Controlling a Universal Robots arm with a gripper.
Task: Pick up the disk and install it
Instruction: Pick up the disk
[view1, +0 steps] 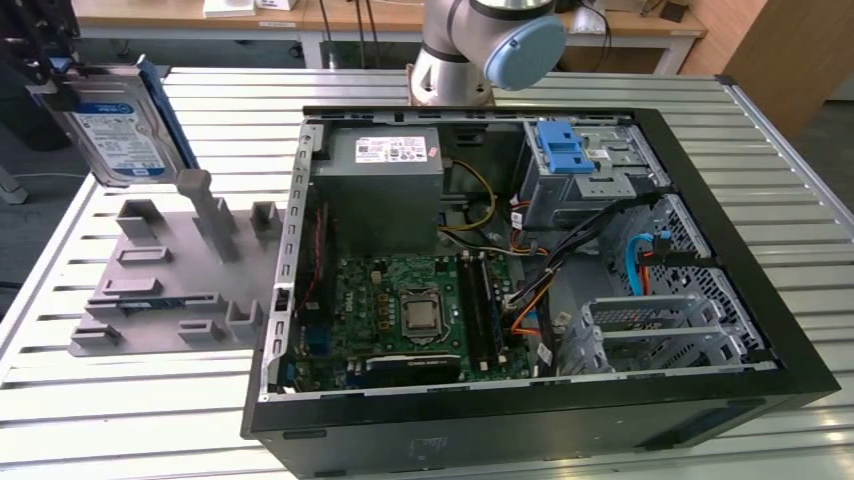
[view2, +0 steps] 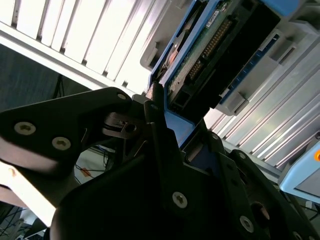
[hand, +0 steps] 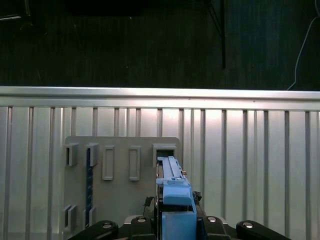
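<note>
Exterior view footage showed the disk (view1: 118, 130) lifted off the desk (view1: 134, 400) at the exterior view's left. It stood almost on edge and slightly tilted, with its blue-and-white label facing the camera and blue rails along its sides. The dark pincer (view1: 54, 75) gripped it from above at its upper end. Below it, a grey holder (view1: 167, 270) with several posts and slots lay on the desk, and the disk's lower edge hung near the tallest post without appearing to touch it.

Beside the holder, toward the exterior view's right, an open computer case (view1: 534, 430) lay on its side. Inside it were a grey metal box (view1: 384, 190) with a white sticker, a silver cage (view1: 587, 175) with a blue latch, and a green motherboard (view1: 400, 310). The arm (view1: 474, 45) rose from behind the case.

In the second wrist view, the black fingers (view2: 160, 135) were closed onto the end of the disk (view2: 220, 45), pressing on its blue bracket, and the disk's connector side showed.

In the first wrist view, the disk (hand: 172, 190) appeared edge-on with its blue rail uppermost, sticking out from the pincer (hand: 175, 222). It hung over the holder (hand: 120, 150), in line with one of its slots, with the ribbed desk (hand: 250, 150) around it.
</note>
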